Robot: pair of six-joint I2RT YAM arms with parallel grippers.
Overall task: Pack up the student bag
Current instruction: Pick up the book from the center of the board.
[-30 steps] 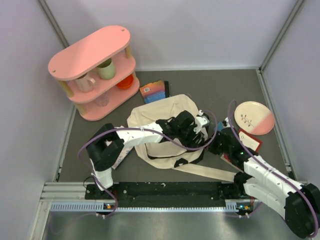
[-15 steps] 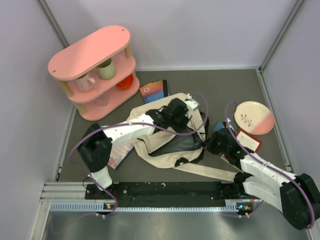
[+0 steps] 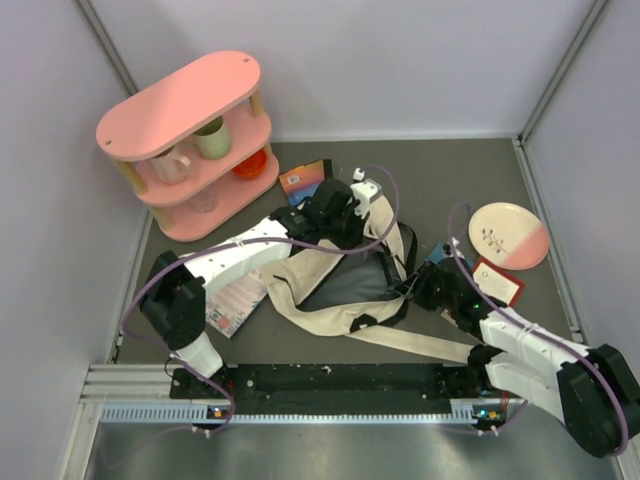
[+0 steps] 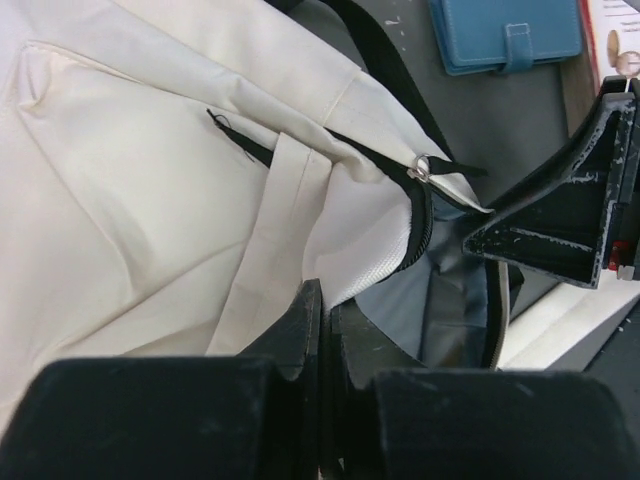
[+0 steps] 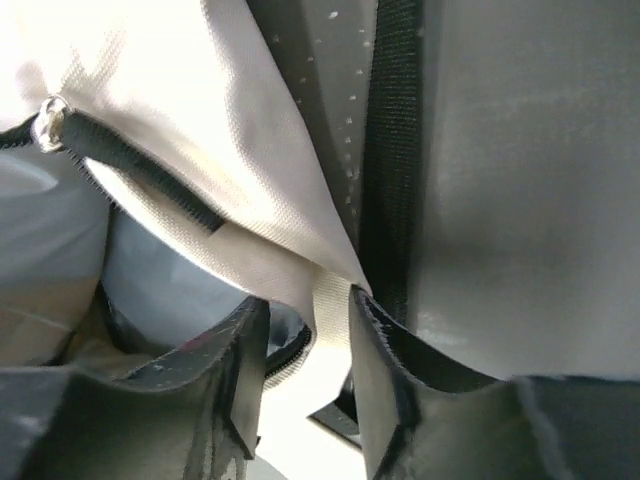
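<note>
student bag (image 3: 305, 305) is lying mid-table | your left gripper (image 4: 322, 320) is pinching its far rim | your right gripper (image 5: 308, 310) is gaping narrowly around the right-hand rim | risk: that rim slipping, mouth collapsing shut

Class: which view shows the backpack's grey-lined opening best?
Top external: the whole opening of the backpack shows. The left wrist view catches only its zippered corner; the right wrist view, just a cream edge, the zip pull and part of the grey lining.
</note>
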